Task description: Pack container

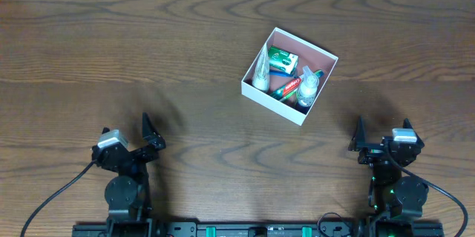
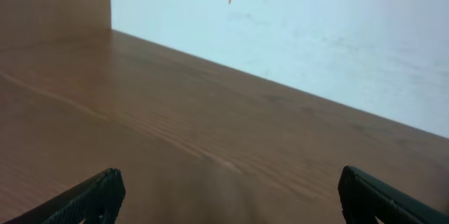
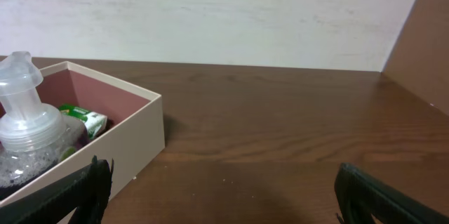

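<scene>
Square, shallow cardboard container (image 1: 273, 105), white outside, dusty pink inside, sits right of centre on the wooden tabletop (image 1: 148, 44), holding a green box (image 1: 283, 60), a clear pump bottle (image 1: 308, 88) and a white tube (image 1: 261, 70). Left fingers (image 1: 147, 126) and right fingers (image 1: 361, 130) gape, empty, well apart from it.

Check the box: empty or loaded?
Loaded. The box holds a green packet, a red tube, a clear bottle and a pale tube.
</scene>
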`<state>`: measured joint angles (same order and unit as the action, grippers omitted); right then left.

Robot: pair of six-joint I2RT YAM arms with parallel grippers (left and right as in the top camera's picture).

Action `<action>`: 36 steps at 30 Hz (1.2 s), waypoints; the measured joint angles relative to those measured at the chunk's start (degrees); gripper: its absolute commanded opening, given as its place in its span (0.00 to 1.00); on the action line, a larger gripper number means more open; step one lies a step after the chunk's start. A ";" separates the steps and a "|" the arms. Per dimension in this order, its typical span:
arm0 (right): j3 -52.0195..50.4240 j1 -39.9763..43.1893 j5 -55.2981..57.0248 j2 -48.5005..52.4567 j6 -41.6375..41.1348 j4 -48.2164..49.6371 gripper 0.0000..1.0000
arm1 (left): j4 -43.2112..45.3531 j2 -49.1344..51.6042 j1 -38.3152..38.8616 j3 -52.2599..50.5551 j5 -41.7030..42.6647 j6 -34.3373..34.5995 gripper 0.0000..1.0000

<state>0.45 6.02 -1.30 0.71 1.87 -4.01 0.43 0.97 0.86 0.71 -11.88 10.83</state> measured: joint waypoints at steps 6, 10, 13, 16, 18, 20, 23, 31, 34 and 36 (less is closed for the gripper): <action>0.02 0.00 0.00 0.00 0.00 0.00 0.99 | -1.68 -0.39 0.00 0.68 4.35 -2.51 0.98; 0.02 0.00 0.00 0.00 0.00 0.02 0.99 | -2.32 -0.39 0.00 0.85 7.76 -4.85 0.98; 0.00 0.00 0.00 0.00 0.00 0.02 0.99 | -2.51 -0.39 0.00 0.87 9.14 -5.60 0.98; 0.00 0.00 0.00 0.00 0.00 0.00 0.99 | -2.56 -0.39 0.00 0.87 10.01 -6.21 0.98; 0.00 0.00 0.02 0.00 0.00 0.00 0.99 | -2.58 -0.39 0.00 0.87 10.23 -6.40 0.98; 0.00 0.00 0.00 0.00 0.00 0.00 0.99 | -2.60 -0.39 0.00 0.87 10.25 -6.43 0.98; 0.00 0.00 0.00 0.00 0.00 0.02 0.99 | -2.60 -0.39 0.00 0.87 10.27 -6.43 0.98; 0.02 0.00 0.00 0.00 0.00 0.00 0.99 | -2.60 -0.37 0.00 0.90 10.43 -6.43 0.98; 0.02 0.00 0.02 0.00 0.00 0.00 0.99 | -2.60 -0.37 0.00 0.87 10.43 -6.43 0.98; 0.00 0.00 0.00 0.00 0.00 0.00 0.99 | -2.60 -0.39 0.00 0.90 10.43 -6.43 0.98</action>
<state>0.45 6.02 -1.30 0.71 1.87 -4.01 -2.17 0.58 0.86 1.61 -1.45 4.40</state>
